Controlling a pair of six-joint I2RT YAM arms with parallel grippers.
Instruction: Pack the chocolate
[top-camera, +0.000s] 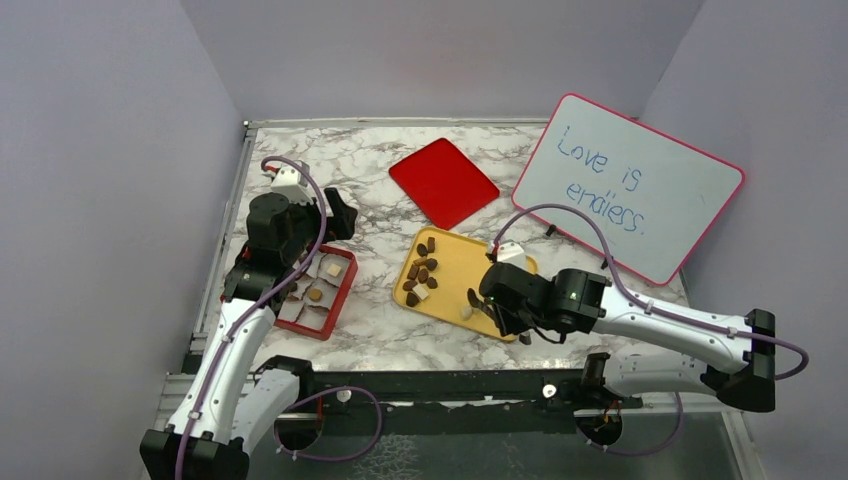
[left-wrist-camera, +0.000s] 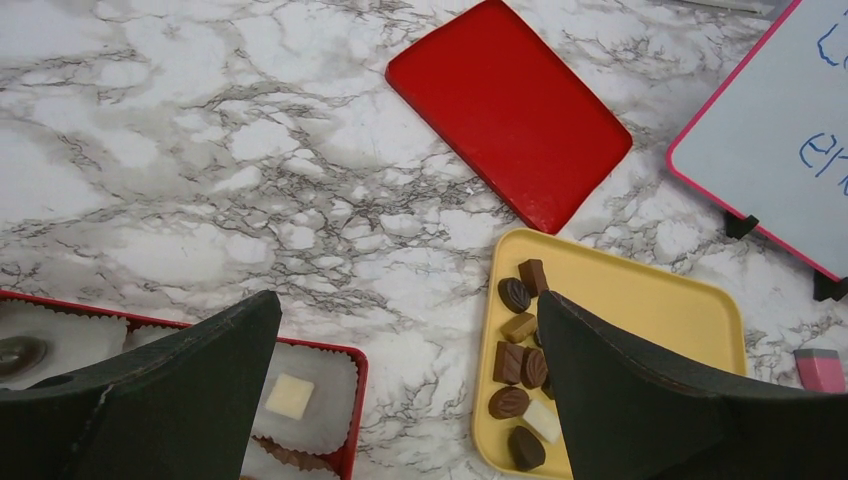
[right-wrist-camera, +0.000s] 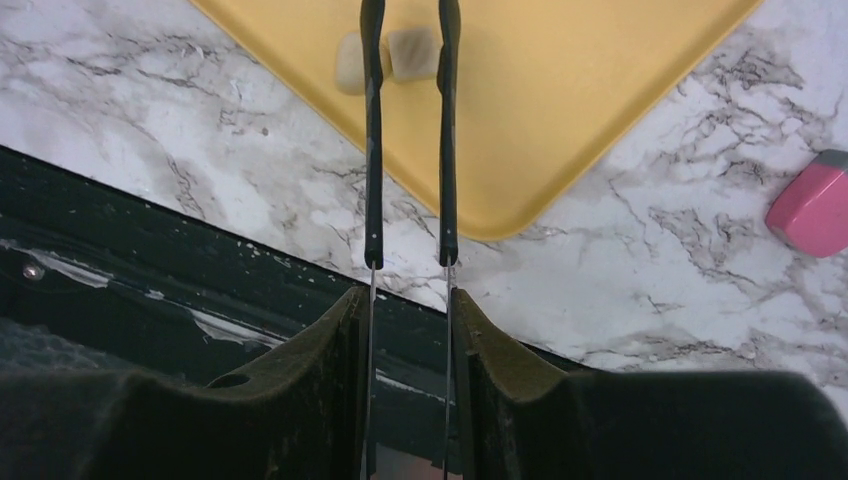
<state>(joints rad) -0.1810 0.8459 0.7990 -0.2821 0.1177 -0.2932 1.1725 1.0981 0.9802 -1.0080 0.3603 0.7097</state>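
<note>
Several dark brown, tan and cream-white chocolates (top-camera: 420, 272) lie on a yellow tray (top-camera: 455, 262); they also show in the left wrist view (left-wrist-camera: 520, 360). My right gripper (right-wrist-camera: 405, 295) is shut on thin black tongs (right-wrist-camera: 372, 150). The tong tips sit on either side of a cream-white chocolate (right-wrist-camera: 412, 52) at the tray's near corner (top-camera: 466, 312). A red box (top-camera: 345, 290) with white paper cups holds a few chocolates, one a white square (left-wrist-camera: 289, 396). My left gripper (left-wrist-camera: 408, 300) is open and empty, above the marble behind the box.
A red lid (top-camera: 443, 182) lies flat at the back middle. A pink-framed whiteboard (top-camera: 630, 185) stands at the back right. A pink eraser (right-wrist-camera: 815, 205) lies right of the tray. The table's dark front rail (right-wrist-camera: 150, 270) is just in front of the tongs.
</note>
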